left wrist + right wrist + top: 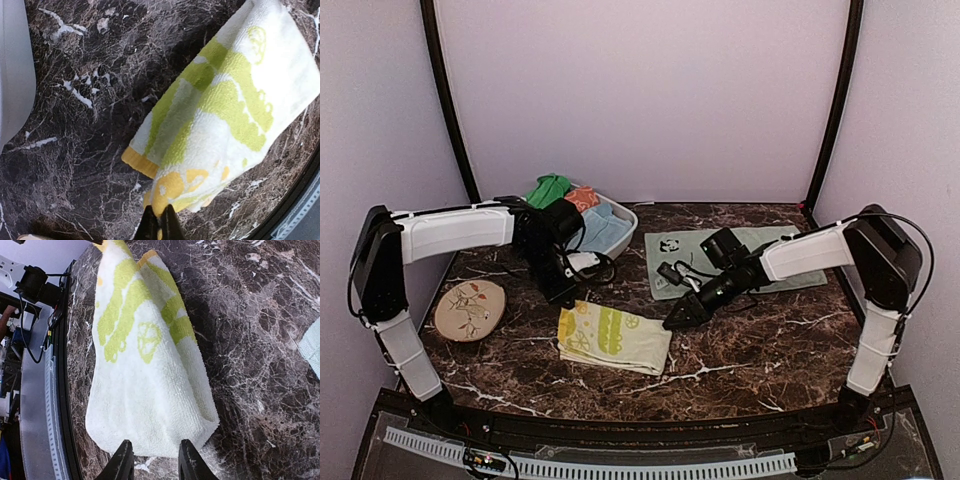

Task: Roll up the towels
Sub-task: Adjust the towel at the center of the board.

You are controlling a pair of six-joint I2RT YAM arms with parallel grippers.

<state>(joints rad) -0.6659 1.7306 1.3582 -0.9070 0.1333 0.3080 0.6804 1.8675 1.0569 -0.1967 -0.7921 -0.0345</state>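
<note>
A folded yellow-lime patterned towel (613, 338) lies at the table's front middle. My left gripper (563, 298) is at its left end and, in the left wrist view, the left gripper (160, 220) is shut on the yellow corner of the towel (225, 110), which is lifted a little. My right gripper (675, 320) is at the towel's right end. In the right wrist view the right gripper (155, 460) stands open, and the white end of the towel (145, 380) reaches just between its fingertips. A pale mint towel (730, 262) with a panda patch lies flat behind the right arm.
A pale basket (625, 222) with green, orange and blue cloths stands at the back, behind the left arm; its wall (12, 70) shows in the left wrist view. A round wooden plate (470, 308) lies at the left. The table's front rail (47, 390) runs close to the towel.
</note>
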